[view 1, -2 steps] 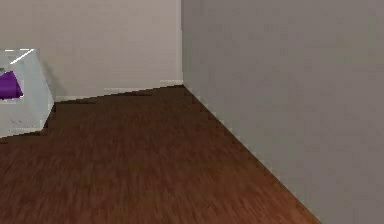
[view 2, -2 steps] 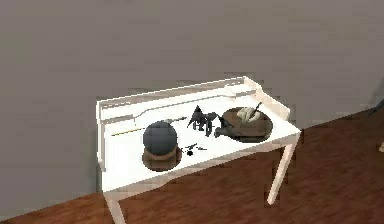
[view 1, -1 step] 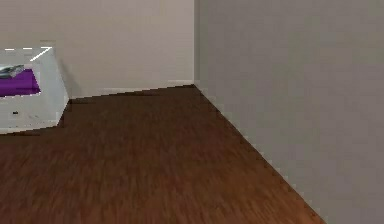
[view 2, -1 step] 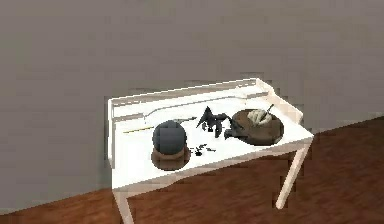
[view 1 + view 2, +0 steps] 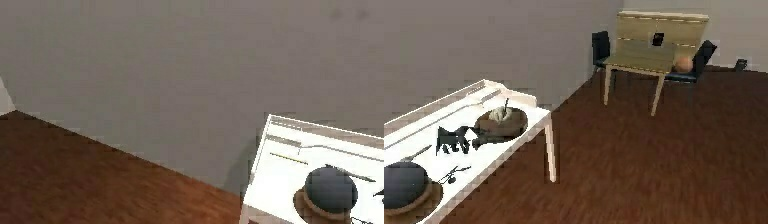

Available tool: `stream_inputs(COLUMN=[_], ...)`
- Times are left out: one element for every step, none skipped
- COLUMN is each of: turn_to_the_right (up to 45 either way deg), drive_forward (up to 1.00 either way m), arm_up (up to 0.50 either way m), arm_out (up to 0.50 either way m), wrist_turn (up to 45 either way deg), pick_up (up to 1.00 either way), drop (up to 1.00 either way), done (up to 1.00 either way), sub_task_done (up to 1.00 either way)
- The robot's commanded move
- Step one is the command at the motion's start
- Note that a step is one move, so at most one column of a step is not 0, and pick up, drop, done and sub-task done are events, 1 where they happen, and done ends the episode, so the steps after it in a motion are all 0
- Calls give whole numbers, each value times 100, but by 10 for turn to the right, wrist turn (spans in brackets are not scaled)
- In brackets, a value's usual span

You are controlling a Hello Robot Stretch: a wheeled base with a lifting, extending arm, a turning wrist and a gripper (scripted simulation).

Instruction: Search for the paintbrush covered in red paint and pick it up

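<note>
Standing at lower left, a white table [image 5: 424,130] carries a bowl [image 5: 501,122], a black shape [image 5: 452,138] and a dark dome [image 5: 404,183]; the gripper's state I cannot tell.

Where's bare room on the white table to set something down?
White table: bare strip along the near edge, bordered by the brown bowl and the corner. Crowded between the black figure and dark dome. Wooden table: mostly bare beside the orange ball.
</note>
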Motion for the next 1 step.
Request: stream_inputs(turn_to_the_right=[240], drive_forward=[0], arm_up=[0], arm_out=[0], wrist_turn=[0], pick_up=[0], drop=[0], done=[0], sub_task_done=[0])
